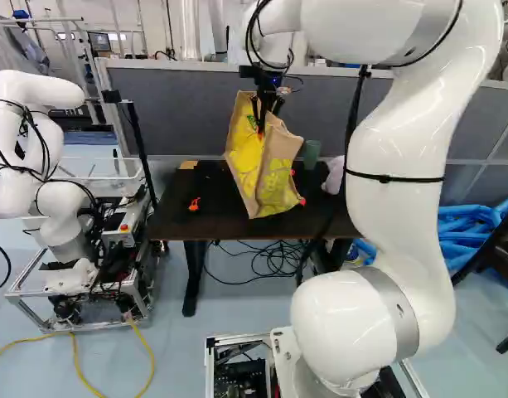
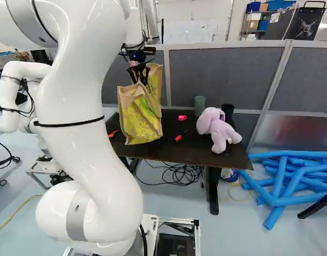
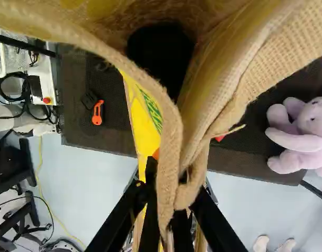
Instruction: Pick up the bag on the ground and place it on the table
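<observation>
My gripper [image 1: 268, 104] hangs over the dark table [image 1: 183, 220] in the left base view, fingers pointing down into the top of the bag [image 1: 276, 172]. The jute bag, tan with a yellow-green print, hangs tilted from it. In the wrist view the gripper [image 3: 170, 223] is shut on the bag's rim [image 3: 168, 126], whose folded jute runs between the two black fingers. The bag's open mouth spreads ahead of them, something black inside. Whether the bag's bottom touches the table, I cannot tell.
On the table are a purple plush toy [image 2: 219, 129], a green cup [image 2: 199, 105], a black cylinder [image 2: 228, 112] and small red-orange items [image 3: 97, 113]. Another robot [image 1: 46, 166] stands at the left. Blue tubes [image 2: 291, 181] lie right of the table; a grey partition [image 2: 222, 74] stands behind.
</observation>
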### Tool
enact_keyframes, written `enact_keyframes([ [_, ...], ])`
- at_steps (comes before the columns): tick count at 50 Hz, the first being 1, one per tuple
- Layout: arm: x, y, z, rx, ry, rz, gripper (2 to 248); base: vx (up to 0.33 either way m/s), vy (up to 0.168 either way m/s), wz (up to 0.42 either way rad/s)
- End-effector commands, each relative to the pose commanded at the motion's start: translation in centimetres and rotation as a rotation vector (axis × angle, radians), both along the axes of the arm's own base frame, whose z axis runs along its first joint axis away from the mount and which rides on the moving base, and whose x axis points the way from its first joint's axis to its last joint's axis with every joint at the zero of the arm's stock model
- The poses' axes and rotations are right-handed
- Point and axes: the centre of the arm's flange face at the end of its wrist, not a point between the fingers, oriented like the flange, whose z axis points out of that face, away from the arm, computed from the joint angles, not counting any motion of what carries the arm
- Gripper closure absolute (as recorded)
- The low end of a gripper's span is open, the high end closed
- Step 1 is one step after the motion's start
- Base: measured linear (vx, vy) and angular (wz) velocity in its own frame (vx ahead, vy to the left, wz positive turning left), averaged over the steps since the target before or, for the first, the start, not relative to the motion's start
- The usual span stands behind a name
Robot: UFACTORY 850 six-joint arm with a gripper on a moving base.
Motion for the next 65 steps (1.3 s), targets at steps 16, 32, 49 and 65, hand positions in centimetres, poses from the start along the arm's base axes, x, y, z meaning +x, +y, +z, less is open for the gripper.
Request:
enact_keyframes([
  [16, 3.6, 0.4, -2.4, -0.001, 0.007, 0.002, 229, 0.0, 0.0, 0.0],
  [32, 5.8, -0.1, -4.9, -0.002, 0.03, -0.009, 229, 0.0, 0.0, 0.0],
  [49, 6.9, -0.3, -7.6, -0.005, 0.067, -0.014, 229, 0.0, 0.0, 0.0],
  [65, 7.8, -0.3, -10.1, -0.008, 0.104, -0.014, 229, 0.0, 0.0, 0.0],
])
